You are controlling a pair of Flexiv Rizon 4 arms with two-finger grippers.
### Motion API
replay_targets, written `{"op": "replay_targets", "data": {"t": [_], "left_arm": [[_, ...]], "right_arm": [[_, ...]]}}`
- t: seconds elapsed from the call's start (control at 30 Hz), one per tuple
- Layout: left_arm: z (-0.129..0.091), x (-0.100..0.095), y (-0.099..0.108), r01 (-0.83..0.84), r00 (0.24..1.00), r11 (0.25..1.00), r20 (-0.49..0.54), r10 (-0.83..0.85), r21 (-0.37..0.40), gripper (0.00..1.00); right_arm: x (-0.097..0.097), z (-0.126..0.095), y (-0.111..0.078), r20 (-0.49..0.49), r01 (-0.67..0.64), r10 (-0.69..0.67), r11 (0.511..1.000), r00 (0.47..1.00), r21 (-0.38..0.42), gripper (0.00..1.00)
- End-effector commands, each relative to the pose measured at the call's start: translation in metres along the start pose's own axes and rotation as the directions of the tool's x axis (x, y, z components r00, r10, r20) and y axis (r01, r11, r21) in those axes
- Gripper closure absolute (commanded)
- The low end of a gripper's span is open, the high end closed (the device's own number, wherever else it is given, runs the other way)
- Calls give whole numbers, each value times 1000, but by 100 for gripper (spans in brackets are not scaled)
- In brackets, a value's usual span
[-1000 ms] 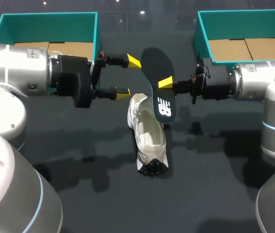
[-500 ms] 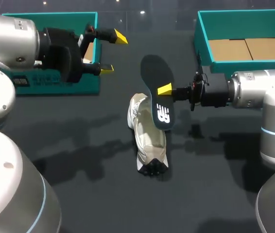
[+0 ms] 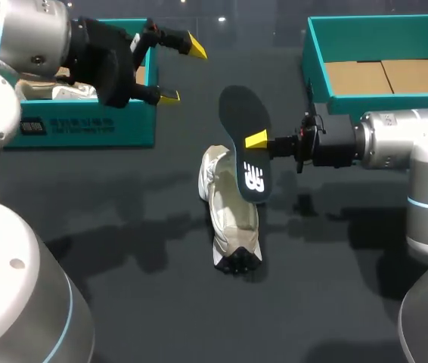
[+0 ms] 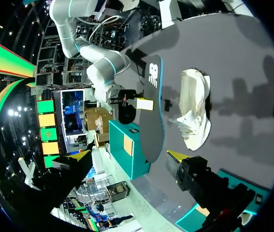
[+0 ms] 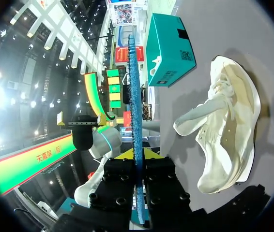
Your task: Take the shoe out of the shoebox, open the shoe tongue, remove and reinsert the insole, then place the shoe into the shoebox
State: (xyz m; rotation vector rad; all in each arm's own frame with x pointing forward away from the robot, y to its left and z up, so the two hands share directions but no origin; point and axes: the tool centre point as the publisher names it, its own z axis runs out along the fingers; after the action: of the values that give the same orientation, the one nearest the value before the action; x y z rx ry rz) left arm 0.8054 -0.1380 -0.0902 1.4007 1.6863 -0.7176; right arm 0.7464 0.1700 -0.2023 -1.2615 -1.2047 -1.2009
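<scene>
The dark table (image 3: pixel 123 302) carries the left shoebox (image 3: pixel 85 132) and the right shoebox (image 3: pixel 380 38) at its far corners. Between them the pale shoe (image 3: pixel 233 219) stands on its sole, out of either box. Just above it the right gripper (image 3: pixel 253 141) pinches the black insole (image 3: pixel 246 121), holding it about level. The left gripper (image 3: pixel 182 72) hangs raised by the left shoebox, fingers spread and empty. Reinsertion looks next: the left should pin the shoe and hold the tongue back while the right slants the insole in toe-first.
</scene>
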Motion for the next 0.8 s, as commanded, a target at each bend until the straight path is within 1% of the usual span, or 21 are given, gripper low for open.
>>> {"op": "replay_targets", "data": {"t": [0.03,0.33,0.4,0.43,0.47,0.53,0.57,0.63,0.7,0.8], "left_arm": [[14,-21,31,12,972,988,-233,24,151,0],[14,-21,31,12,972,988,-233,24,151,0],[15,-33,34,0,962,991,-271,36,132,0],[16,-39,34,-1,960,989,-275,41,145,0],[18,-45,36,11,946,988,-322,40,154,0],[23,-53,36,-13,929,987,-363,71,158,0],[25,-56,37,4,912,985,-404,67,173,0],[30,-61,38,-11,887,981,-451,99,194,0],[33,-65,36,-5,841,974,-526,127,226,0],[37,-67,35,-5,788,971,-597,150,238,0]], "right_arm": [[0,1,-1,3,-1,1,1000,1000,-1,100],[0,1,-1,3,-1,1,1000,1000,-1,100],[0,1,-1,3,-1,1,1000,1000,-1,100],[0,1,-1,3,-1,1,1000,1000,-1,100],[0,1,-1,3,-1,1,1000,1000,-1,100],[0,1,-1,3,-1,1,1000,1000,-1,100],[0,1,-1,3,-1,1,1000,1000,-1,100],[0,1,-1,3,-1,1,1000,1000,-1,100],[0,1,-1,3,-1,1,1000,1000,-1,100],[0,1,-1,3,-1,1,1000,1000,-1,100]]}}
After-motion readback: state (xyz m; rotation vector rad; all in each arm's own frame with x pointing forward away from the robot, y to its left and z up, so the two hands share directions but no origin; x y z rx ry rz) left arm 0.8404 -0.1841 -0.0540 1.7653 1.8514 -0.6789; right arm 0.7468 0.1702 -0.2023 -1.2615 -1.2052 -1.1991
